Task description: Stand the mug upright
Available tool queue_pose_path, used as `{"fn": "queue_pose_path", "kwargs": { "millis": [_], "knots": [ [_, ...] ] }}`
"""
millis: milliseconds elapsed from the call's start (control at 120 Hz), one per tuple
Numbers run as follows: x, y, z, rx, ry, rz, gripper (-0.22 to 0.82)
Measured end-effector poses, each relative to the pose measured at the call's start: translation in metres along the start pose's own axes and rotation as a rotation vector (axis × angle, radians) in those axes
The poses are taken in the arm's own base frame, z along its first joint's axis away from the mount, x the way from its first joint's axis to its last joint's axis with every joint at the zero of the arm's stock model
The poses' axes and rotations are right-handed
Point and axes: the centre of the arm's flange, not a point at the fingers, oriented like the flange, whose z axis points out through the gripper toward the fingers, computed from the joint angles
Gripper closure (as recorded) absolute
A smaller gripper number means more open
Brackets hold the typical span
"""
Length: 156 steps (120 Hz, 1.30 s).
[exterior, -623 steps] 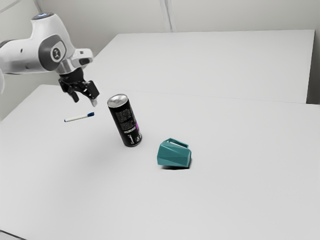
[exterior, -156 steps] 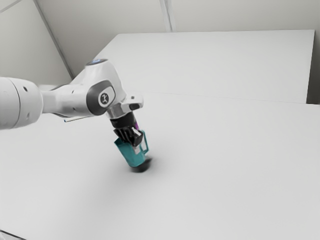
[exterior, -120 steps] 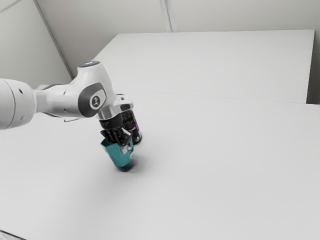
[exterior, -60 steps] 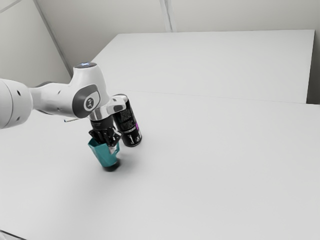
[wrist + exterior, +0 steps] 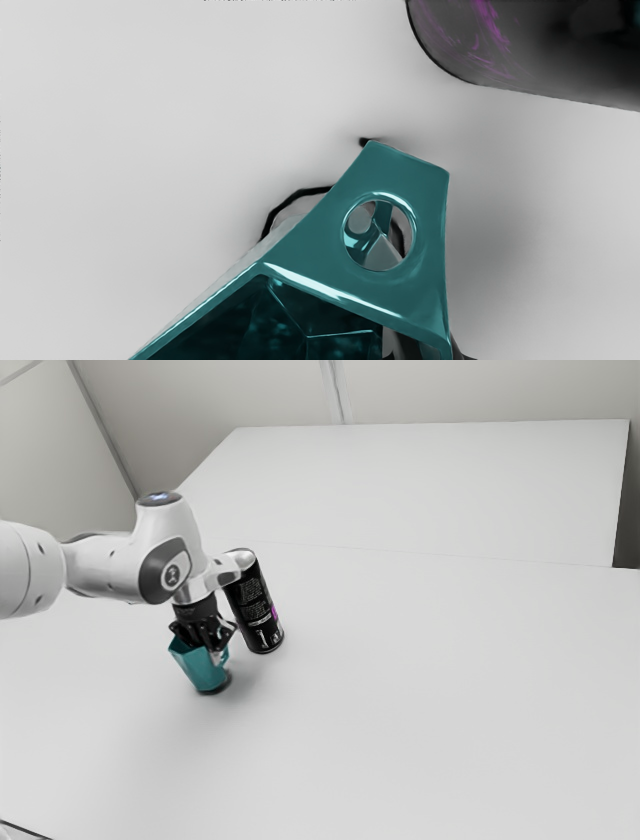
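Okay, white matte table (image 5: 450,710), smooth, faint soft shadows. Arm (image 5: 105,567): glossy white rounded shells, dark grey joint caps, entering from the exterior view's left. Can (image 5: 256,595): tall black cylinder, silver top, pale print, magenta patch, standing on the table. Mug (image 5: 204,672): glossy teal, faceted walls, tilted, mouth up; sits in the exterior view's left half, well in from the table's far edge. Can't tell if its base touches down. Gripper (image 5: 214,649): black, clamped on the mug near the handle side.

Room: narrow gap between mug and can, apart, with tabletop visible between them in both views. Wide open stretch from the can toward the table edge at the exterior view's right; more open surface on the near side of the mug.

Wrist view adds the dark faceted interior, bright rim (image 5: 330,295) and a tapered teal panel (image 5: 417,180) with a round hole. Exterior view adds the can's silver top and lettering; wrist view has magenta streaks on its side.
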Motion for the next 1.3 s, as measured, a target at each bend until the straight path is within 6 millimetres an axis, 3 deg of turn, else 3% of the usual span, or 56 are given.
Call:
{"fn": "queue_pose_path", "kwargs": {
  "millis": [300,517,717,942,1300],
  "knots": [
    [0.002,0.003,0.008,-0.017,0.01,-0.016,0.78],
    [0.004,0.003,0.003,-0.022,0.021,0.001,0.33],
    [0.007,0.003,-0.009,-0.026,0.038,0.023,0.13],
    [0.007,0.0,-0.024,-0.039,0.048,0.045,0.04],
    [0.011,-0.001,-0.063,-0.059,0.07,0.086,0.01]
  ]
}}
